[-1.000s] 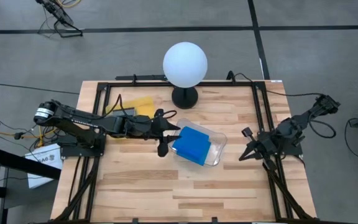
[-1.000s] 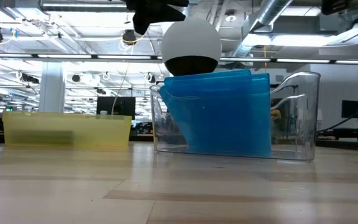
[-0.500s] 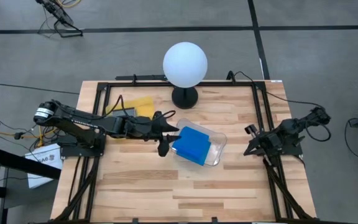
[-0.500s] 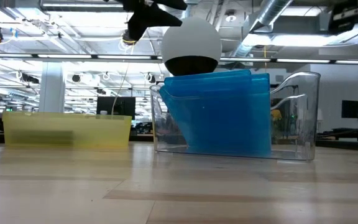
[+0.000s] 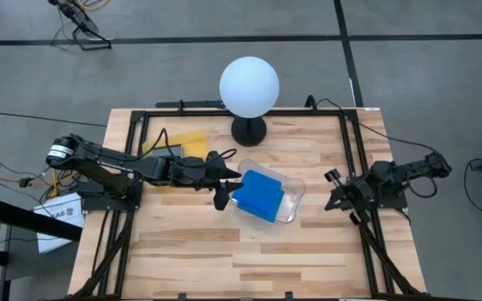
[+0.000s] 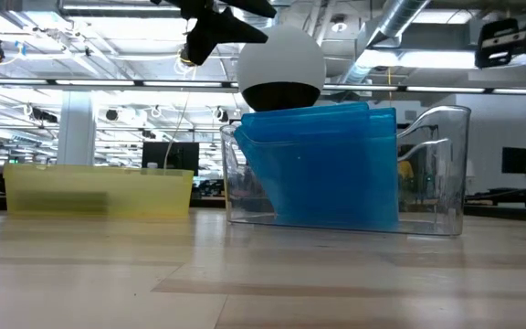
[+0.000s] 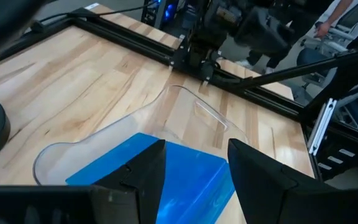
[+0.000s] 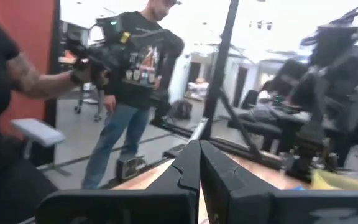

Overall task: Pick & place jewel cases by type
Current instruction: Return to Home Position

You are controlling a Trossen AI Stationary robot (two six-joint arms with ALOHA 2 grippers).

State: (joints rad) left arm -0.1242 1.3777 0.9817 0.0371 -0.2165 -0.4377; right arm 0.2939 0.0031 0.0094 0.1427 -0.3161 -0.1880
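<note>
jewel cases [image 5: 262, 195] in the bin [image 5: 296, 201], mid table [image 5: 191, 251]. shallow tray [image 5: 192, 142] behind-left of it, lamp [image 5: 248, 88] behind. left gripper [image 5: 227, 189] just left of bin, right gripper [image 5: 333, 192] at right edge.

Straight down from overhead onto the whole table [image 5: 224, 251]. Level from tabletop height, close against the clear bin [image 6: 441, 164]. Forward past the left gripper [image 7: 196, 152], just above that same bin, shared by all three. Past the right gripper [image 8: 199, 149], off into the room [image 8: 253, 56].

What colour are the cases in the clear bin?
The thin square plastic cases are bright blue; clearest in the low view.
</note>
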